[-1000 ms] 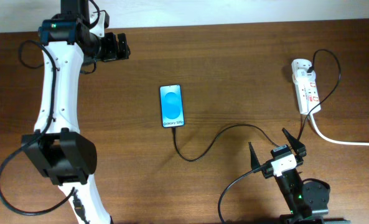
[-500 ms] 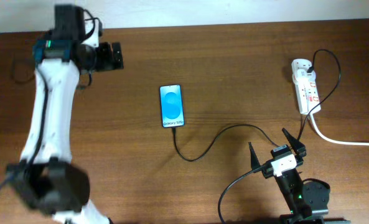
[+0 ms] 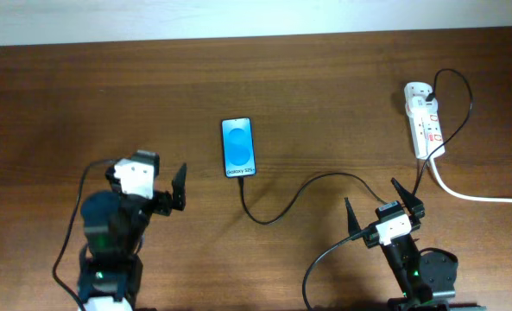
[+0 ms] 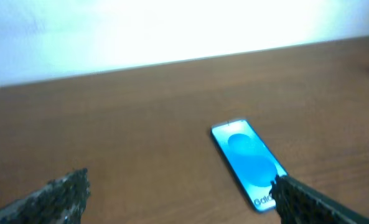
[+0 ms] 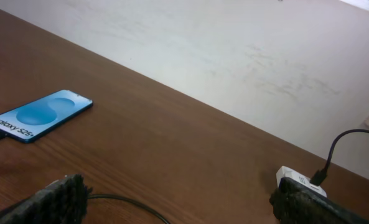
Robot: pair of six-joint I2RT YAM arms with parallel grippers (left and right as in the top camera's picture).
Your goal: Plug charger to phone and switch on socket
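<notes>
Phone (image 3: 239, 148): it lies flat, screen up and lit blue, near the middle of your counter (image 3: 325, 86), a little toward the left edge. Its "Galaxy S25+" end points to the near edge.
Charger (image 3: 299, 192): its tip touches the phone's near end at the middle. You cannot tell from these views whether it is fully seated. From there the thin black cable dips toward the near edge, arcs back, and passes just beside your right fingers (image 5: 47, 205) before climbing to the socket.
Socket (image 3: 425, 118): the white strip lies lengthwise by the right edge, close to the far right corner. The charger's black plug sits in its far end. The red switches are too small to read.
White cord (image 3: 476, 195): it leaves the socket's near end and runs off over the right edge.
Right fingers: spread wide, gripping nothing, by the near edge on the right side. They are well apart from the phone and nearer the socket.
Left fingers (image 4: 308, 200): spread wide and empty, about midway between the near and far edges on the left side, blurred in the wrist view. The phone lies ahead of them, to their right.
In the way: the charger's slack loop lies on the counter between your right fingers and the phone. The same cable crosses the stretch from those fingers to the socket.
</notes>
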